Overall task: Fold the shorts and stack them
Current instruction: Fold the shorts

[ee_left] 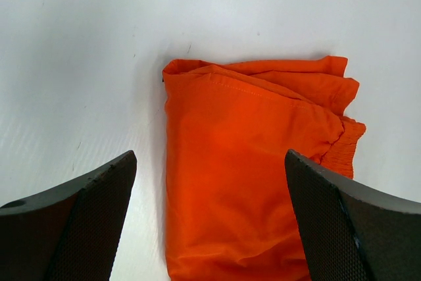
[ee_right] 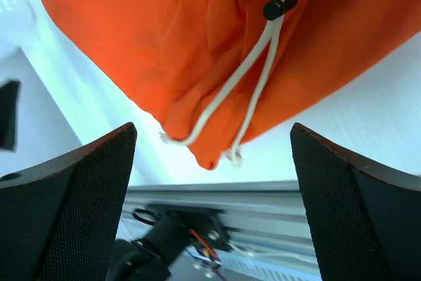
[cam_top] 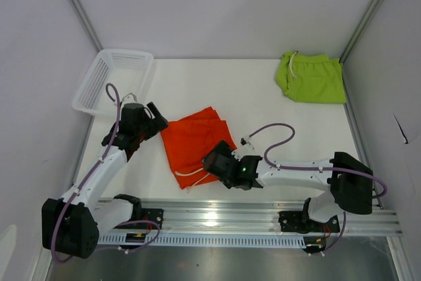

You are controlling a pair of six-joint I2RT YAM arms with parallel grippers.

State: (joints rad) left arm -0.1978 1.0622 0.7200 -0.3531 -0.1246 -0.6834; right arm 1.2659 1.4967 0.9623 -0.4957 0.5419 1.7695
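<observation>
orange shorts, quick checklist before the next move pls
1. Left claw open and empty, at the left edge of the orange shorts: ok.
2. Right claw open and empty, at their near edge: ok.
3. Orange shorts folded: ok.
4. Drawstring tucked in: not ok, it trails out at the near edge.
5. Green shorts look folded, far right corner: ok.
6. Pairs stacked: not ok, they lie apart.

A robotics lab cell: plain white panels (cam_top: 217, 4) around a table (cam_top: 250, 97), aluminium mounting rail (cam_top: 217, 214).
</observation>
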